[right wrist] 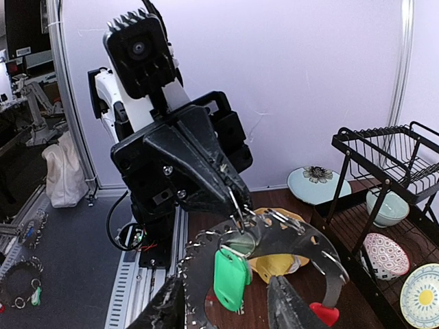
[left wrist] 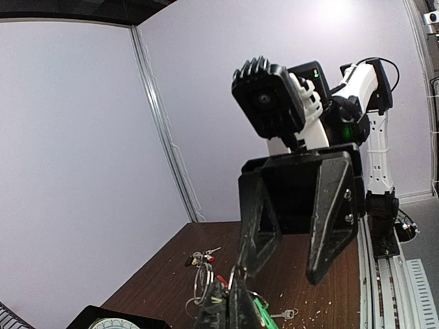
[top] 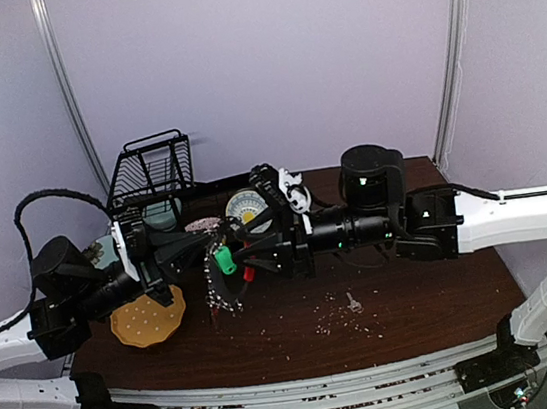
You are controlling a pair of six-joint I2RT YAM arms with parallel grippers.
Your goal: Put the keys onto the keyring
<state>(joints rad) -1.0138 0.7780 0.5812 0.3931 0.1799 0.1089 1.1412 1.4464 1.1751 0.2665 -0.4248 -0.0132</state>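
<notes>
The keyring (top: pixel 224 271) hangs in the air between the two grippers: a thin wire ring, a wide perforated metal band (right wrist: pixel 288 233) with a red end (right wrist: pixel 322 313), a chain, and a key with a green tag (right wrist: pixel 231 269). My left gripper (top: pixel 216 242) is shut on the thin ring, and its closed tips show in the left wrist view (left wrist: pixel 233 293). My right gripper (right wrist: pixel 226 282) is open, with one finger on each side of the green tag. More rings and small keys (left wrist: pixel 199 260) dangle below. One loose silver key (top: pixel 353 302) lies on the table.
A black dish rack (top: pixel 153 170) stands at the back left with bowls and plates (right wrist: pixel 387 205). A yellow plate (top: pixel 148 320) lies under the left arm. A dial-faced plate (top: pixel 247 206) sits behind the grippers. Crumbs (top: pixel 334 322) lie scattered near the loose key.
</notes>
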